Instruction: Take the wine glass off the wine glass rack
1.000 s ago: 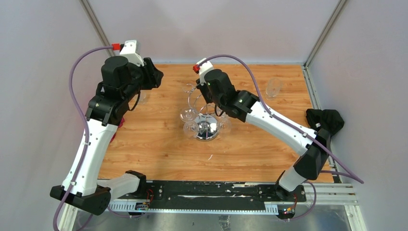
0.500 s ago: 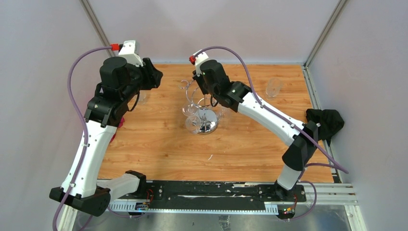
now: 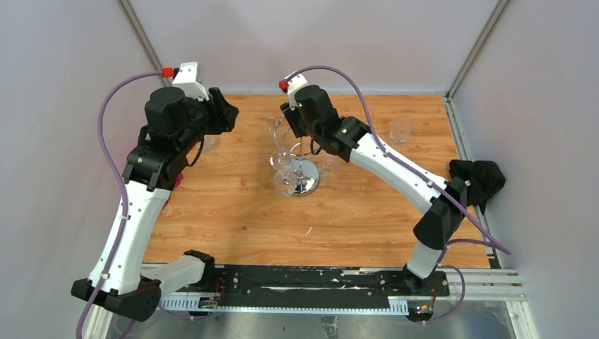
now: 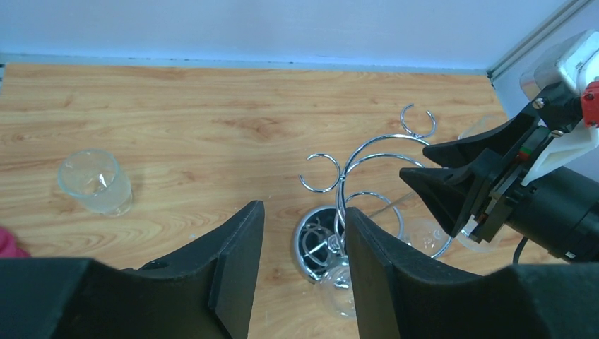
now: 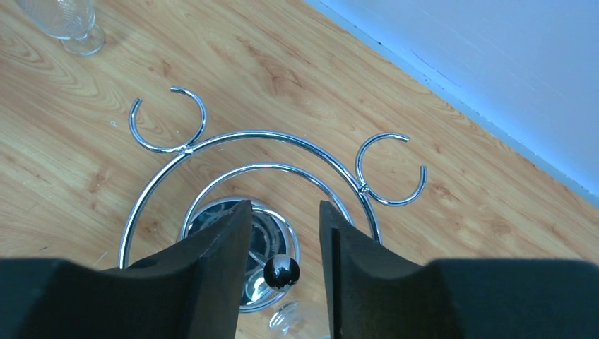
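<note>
The chrome wine glass rack (image 3: 304,176) stands mid-table, its curled loops (image 5: 265,134) bare on the far side. A wine glass (image 4: 340,288) hangs upside down by the round base (image 4: 321,240), and another wine glass (image 4: 427,233) hangs on the right. My right gripper (image 5: 284,206) hovers over the pole's ball top (image 5: 282,272). It is open, and the ball sits between its fingers (image 5: 219,268) without touching them. My left gripper (image 4: 302,209) is open and empty, held high to the left of the rack (image 4: 367,152).
A small clear glass (image 4: 95,182) stands on the wood at the left. Another glass (image 3: 402,128) stands at the back right. A black cloth (image 3: 480,176) lies at the right edge, and something red (image 3: 175,178) shows under the left arm.
The right gripper moved toward the back over the rack's top, and the rack shifted back with it. Its jaws then parted off the ball. The left arm barely moved.
</note>
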`<state>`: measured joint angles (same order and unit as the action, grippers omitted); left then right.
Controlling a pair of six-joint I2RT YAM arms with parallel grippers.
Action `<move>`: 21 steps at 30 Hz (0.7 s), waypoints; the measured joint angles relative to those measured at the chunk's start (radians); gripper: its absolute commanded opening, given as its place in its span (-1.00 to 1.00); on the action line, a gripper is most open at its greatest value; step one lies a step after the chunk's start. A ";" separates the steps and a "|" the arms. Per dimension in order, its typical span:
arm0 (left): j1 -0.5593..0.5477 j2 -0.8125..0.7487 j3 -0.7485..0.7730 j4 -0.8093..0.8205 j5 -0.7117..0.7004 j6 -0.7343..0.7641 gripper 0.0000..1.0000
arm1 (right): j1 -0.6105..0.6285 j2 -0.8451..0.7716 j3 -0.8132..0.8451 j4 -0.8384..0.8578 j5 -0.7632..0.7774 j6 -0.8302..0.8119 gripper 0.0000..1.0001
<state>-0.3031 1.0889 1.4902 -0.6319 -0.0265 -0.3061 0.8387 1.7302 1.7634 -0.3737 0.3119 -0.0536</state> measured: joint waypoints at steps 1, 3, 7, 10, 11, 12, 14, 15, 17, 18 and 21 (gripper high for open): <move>0.000 -0.001 0.000 0.001 0.000 0.000 0.04 | 0.000 -0.003 0.000 0.000 0.000 -0.001 0.02; 0.000 -0.002 -0.006 0.003 0.000 0.000 0.05 | -0.002 -0.018 0.000 -0.001 -0.001 -0.001 0.06; 0.000 -0.002 -0.020 0.004 0.000 0.000 0.10 | -0.003 -0.075 0.000 -0.002 0.005 0.000 0.12; 0.000 -0.002 -0.032 0.007 -0.002 0.000 0.14 | -0.004 -0.158 -0.018 0.000 0.034 0.013 0.12; 0.000 -0.002 -0.035 0.010 -0.002 -0.001 0.15 | -0.010 -0.199 -0.038 0.001 0.040 0.027 0.11; 0.000 -0.002 -0.038 0.014 -0.002 -0.002 0.17 | -0.019 -0.235 -0.058 -0.001 0.040 0.045 0.10; 0.000 -0.002 -0.047 0.026 0.000 -0.005 0.17 | -0.065 -0.323 -0.117 0.001 0.011 0.106 0.09; 0.000 -0.001 -0.051 0.032 0.002 -0.008 0.17 | -0.113 -0.379 -0.161 0.003 -0.022 0.149 0.08; 0.000 0.003 -0.055 0.043 0.008 -0.013 0.18 | -0.243 -0.491 -0.272 0.024 -0.126 0.240 0.07; 0.000 0.005 -0.057 0.049 0.015 -0.017 0.18 | -0.298 -0.530 -0.321 0.035 -0.176 0.276 0.05; 0.000 0.007 -0.068 0.069 0.035 -0.027 0.18 | -0.448 -0.630 -0.472 0.060 -0.368 0.391 0.01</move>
<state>-0.3031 1.0962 1.4220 -0.5632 0.0086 -0.3336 0.3908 1.1000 1.2915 -0.3134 -0.0563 0.3378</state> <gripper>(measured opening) 0.588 0.522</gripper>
